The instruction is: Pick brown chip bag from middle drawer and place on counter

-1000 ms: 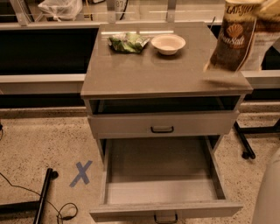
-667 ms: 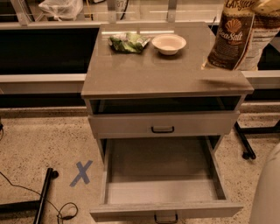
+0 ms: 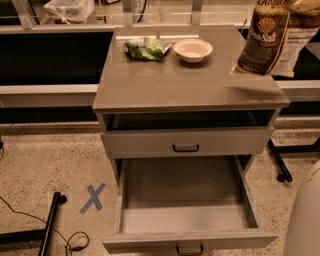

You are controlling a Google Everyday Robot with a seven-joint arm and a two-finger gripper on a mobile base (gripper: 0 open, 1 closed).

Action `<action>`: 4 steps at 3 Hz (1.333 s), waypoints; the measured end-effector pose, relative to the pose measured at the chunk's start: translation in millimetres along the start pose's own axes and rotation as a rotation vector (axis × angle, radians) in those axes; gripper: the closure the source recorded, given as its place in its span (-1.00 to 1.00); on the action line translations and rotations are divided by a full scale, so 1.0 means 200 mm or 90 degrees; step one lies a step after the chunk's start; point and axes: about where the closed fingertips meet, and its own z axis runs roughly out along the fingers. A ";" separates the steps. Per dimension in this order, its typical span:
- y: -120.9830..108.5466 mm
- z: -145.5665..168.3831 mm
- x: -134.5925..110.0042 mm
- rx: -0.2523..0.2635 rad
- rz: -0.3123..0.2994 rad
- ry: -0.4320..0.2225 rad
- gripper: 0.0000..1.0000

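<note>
The brown chip bag point(image 3: 262, 37) hangs tilted at the top right, over the right rear corner of the counter point(image 3: 185, 82). Its lower edge is at or just above the slab. My gripper point(image 3: 303, 5) is at the top right edge of the view, mostly cut off, and is shut on the bag's top. The middle drawer point(image 3: 186, 240) is pulled wide open below, and its grey inside is bare.
A green-and-white bag point(image 3: 145, 48) and a white bowl point(image 3: 192, 50) lie at the counter's rear. The shallower upper drawer point(image 3: 186, 142) with the black loop handle is nearly shut. A blue tape X point(image 3: 93, 197) marks the floor. Black stand legs point(image 3: 50, 225) stand at the left. My white body point(image 3: 305, 220) shows at the lower right.
The bag has shifted slightly to the left over the counter's right edge. The drawers and the other objects have not moved.
</note>
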 end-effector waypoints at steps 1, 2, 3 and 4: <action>-0.12 0.04 0.07 0.062 -0.020 -0.005 1.00; -0.26 0.07 0.12 0.137 -0.055 -0.025 1.00; -0.36 0.17 0.13 0.183 -0.078 -0.044 1.00; -0.41 0.30 0.11 0.201 -0.093 -0.062 1.00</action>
